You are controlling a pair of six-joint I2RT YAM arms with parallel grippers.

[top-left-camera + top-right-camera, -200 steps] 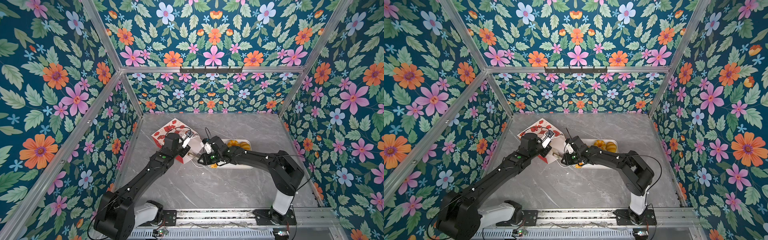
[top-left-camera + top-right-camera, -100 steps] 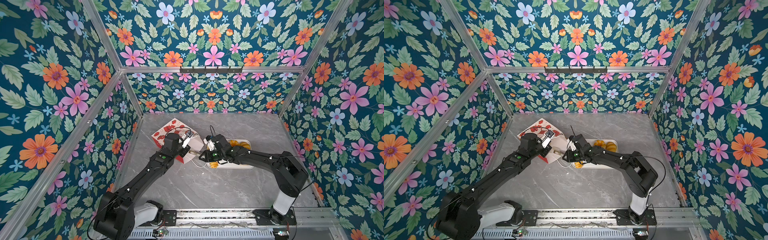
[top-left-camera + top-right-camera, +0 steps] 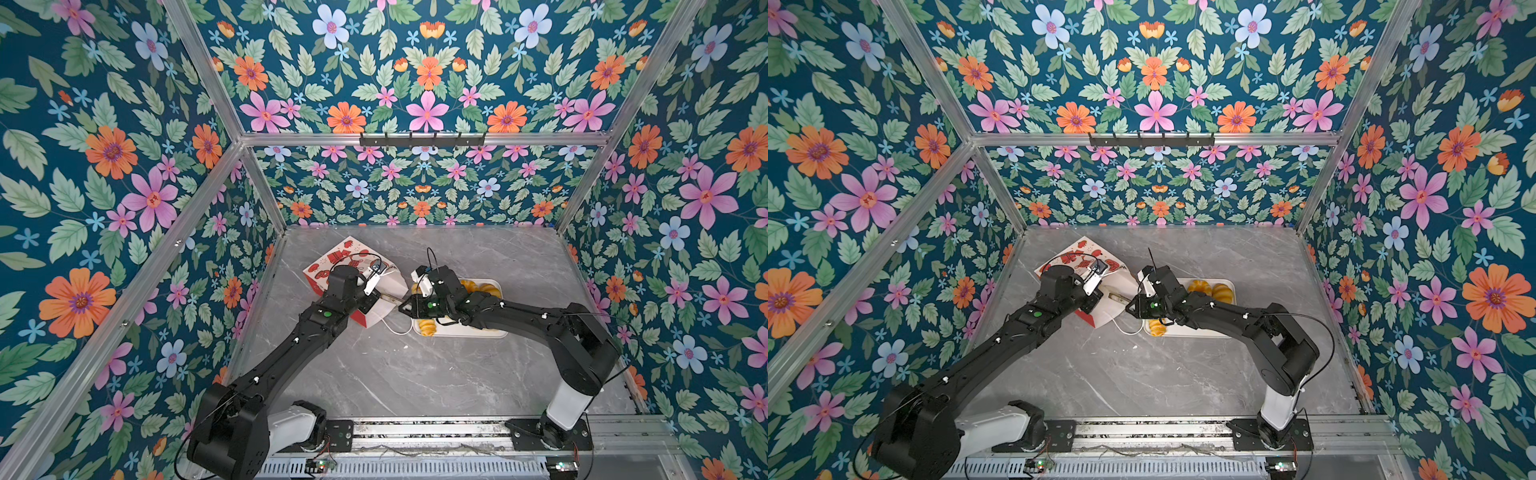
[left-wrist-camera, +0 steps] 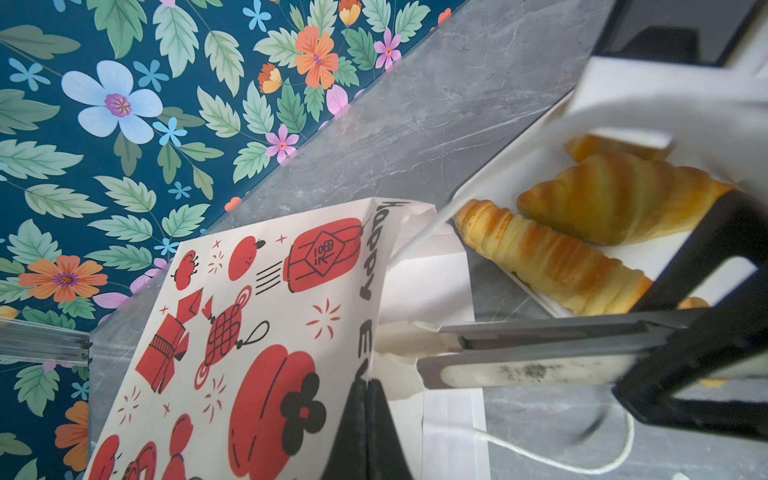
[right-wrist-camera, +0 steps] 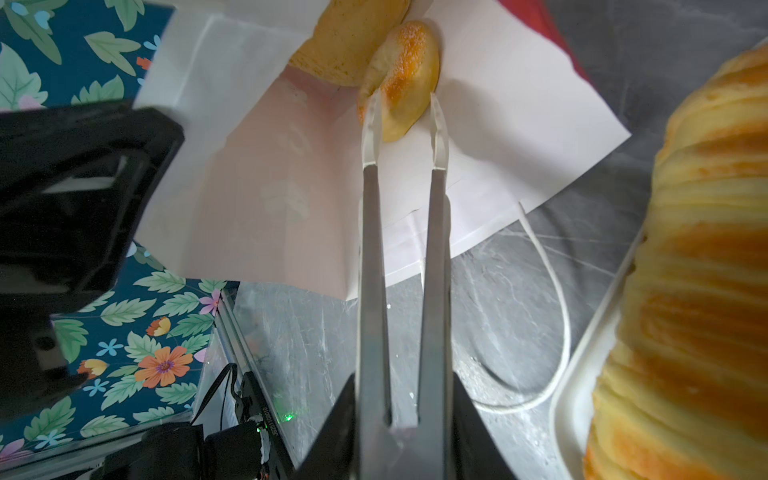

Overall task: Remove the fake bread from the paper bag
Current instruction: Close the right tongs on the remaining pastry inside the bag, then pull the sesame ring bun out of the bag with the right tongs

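Inside paper bag, grainy ring doughnut

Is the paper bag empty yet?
Not empty. The right wrist view shows a ring doughnut and another pastry lying inside the paper bag, the open tips of the right gripper's tongs at the doughnut.

The paper bag lies on the table, far and left of centre, its mouth facing right toward the tray just beside it. Fake bread lies on the tray. A roll and another piece sit inside the bag's mouth.
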